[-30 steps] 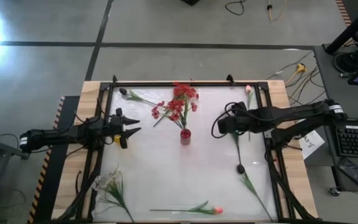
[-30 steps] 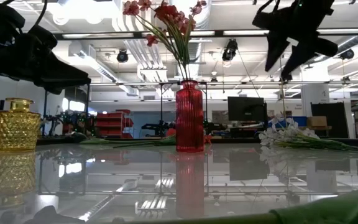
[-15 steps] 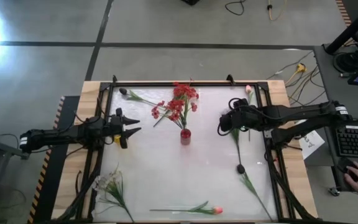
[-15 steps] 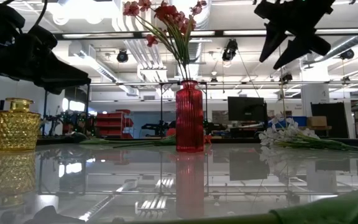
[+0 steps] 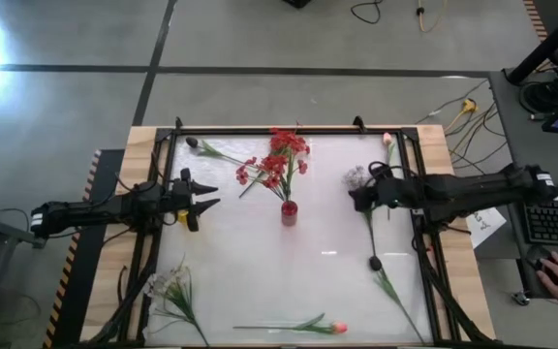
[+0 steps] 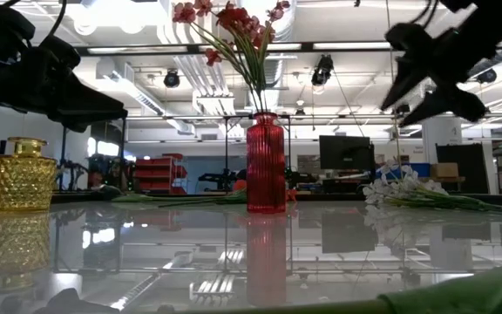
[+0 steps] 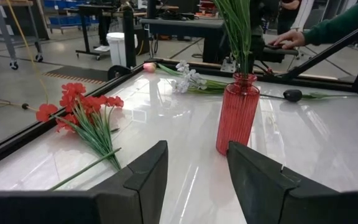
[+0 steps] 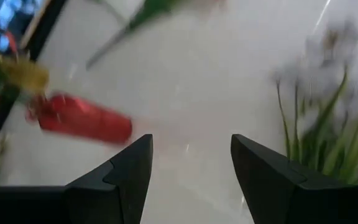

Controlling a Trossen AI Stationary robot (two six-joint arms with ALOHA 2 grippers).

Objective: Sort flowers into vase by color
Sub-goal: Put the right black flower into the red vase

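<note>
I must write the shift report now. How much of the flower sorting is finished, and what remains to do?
Done: some red flowers stand in the red vase. In hand: nothing; the right gripper hangs open over the table's right side, the left gripper waits open at the left. Left: a red spray, white flowers, pink buds and dark buds lie on the table; the yellow vase looks empty.

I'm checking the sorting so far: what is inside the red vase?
Green stems stand in the red vase, topped by red flowers fanning above its neck. The ribbed glass hides the stems' lower ends and whether anything else sits inside.
</note>
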